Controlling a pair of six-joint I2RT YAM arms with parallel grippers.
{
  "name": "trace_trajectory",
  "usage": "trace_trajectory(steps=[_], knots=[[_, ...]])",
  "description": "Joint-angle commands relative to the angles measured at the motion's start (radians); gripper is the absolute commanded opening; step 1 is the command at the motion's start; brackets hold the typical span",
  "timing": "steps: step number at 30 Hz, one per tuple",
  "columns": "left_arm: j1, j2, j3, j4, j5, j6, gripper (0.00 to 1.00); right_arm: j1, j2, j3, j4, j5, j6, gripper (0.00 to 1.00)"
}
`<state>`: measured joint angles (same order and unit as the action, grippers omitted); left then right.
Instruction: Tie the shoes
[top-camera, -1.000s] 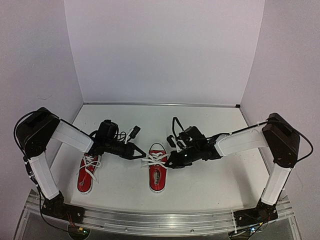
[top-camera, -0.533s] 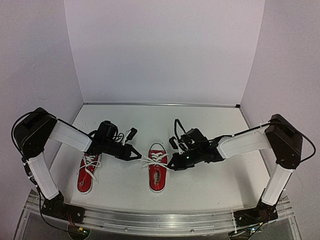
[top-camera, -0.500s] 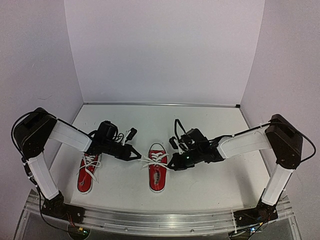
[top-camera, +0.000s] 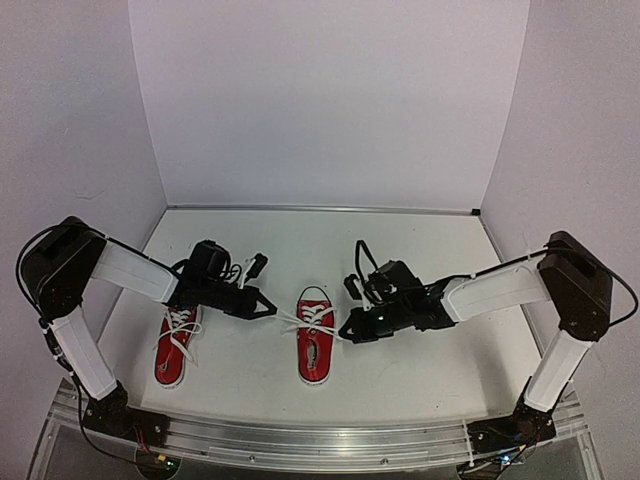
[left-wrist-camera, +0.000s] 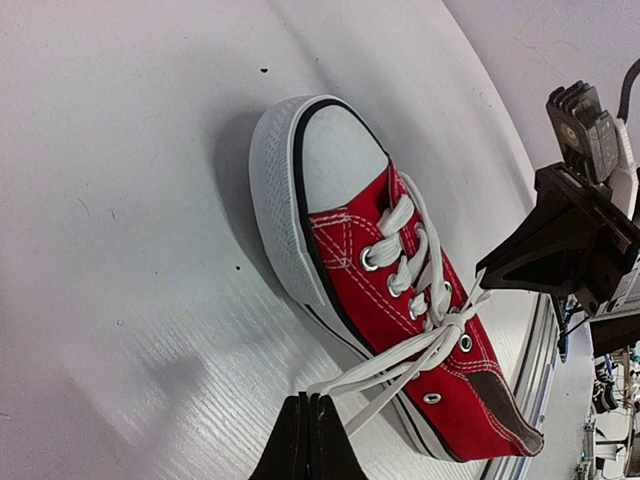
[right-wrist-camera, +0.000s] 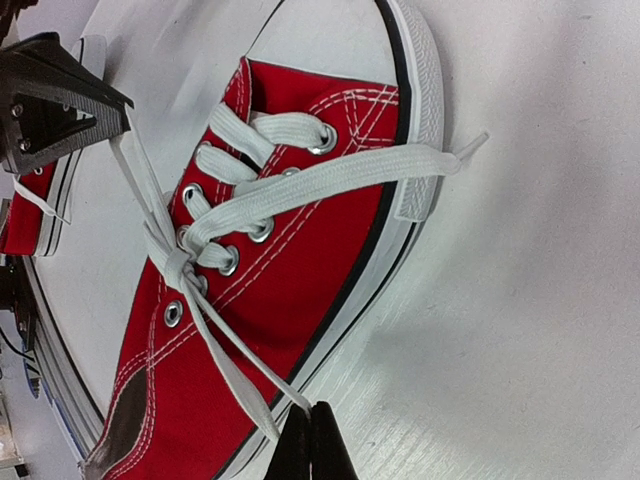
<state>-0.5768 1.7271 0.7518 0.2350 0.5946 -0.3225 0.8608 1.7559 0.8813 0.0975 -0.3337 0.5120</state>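
Two red shoes lie on the white table. The middle shoe (top-camera: 316, 342) (left-wrist-camera: 400, 290) (right-wrist-camera: 270, 330) has its white laces crossed in a knot (left-wrist-camera: 455, 322) (right-wrist-camera: 175, 262) over the tongue. My left gripper (top-camera: 272, 311) (left-wrist-camera: 308, 402) is shut on a doubled lace strand to the left of that shoe. My right gripper (top-camera: 345, 333) (right-wrist-camera: 312, 410) is shut on a lace loop to its right. Both strands run taut from the knot. A loose lace end (right-wrist-camera: 455, 155) lies across the shoe's right side. The other shoe (top-camera: 172, 348) (right-wrist-camera: 30, 215) lies under the left arm, its laces loose.
The white walls (top-camera: 320, 100) close in the table at the back and on both sides. An aluminium rail (top-camera: 320, 440) runs along the near edge and carries both arm bases.
Both grippers have drawn apart from the middle shoe, the left going left and the right going right. The lace strands between them have stretched out and tightened.
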Motion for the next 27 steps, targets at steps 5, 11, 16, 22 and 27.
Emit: trace_trajectory(steps=[5, 11, 16, 22, 27], knots=[[0.079, -0.048, -0.046, -0.004, -0.149, -0.038, 0.00, -0.022, -0.027, -0.050, -0.097, 0.091, 0.017, 0.00], [0.083, -0.065, -0.098, 0.087, -0.161, -0.101, 0.00, -0.022, -0.018, -0.052, -0.096, 0.091, 0.020, 0.00], [0.083, -0.072, -0.138, 0.169, -0.156, -0.152, 0.00, -0.021, -0.012, -0.050, -0.094, 0.089, 0.021, 0.00], [0.082, -0.099, -0.167, 0.197, -0.157, -0.174, 0.00, -0.022, -0.008, -0.050, -0.094, 0.097, 0.026, 0.00], [0.083, -0.122, -0.193, 0.188, -0.164, -0.187, 0.00, -0.026, -0.004, -0.047, -0.095, 0.106, 0.033, 0.00]])
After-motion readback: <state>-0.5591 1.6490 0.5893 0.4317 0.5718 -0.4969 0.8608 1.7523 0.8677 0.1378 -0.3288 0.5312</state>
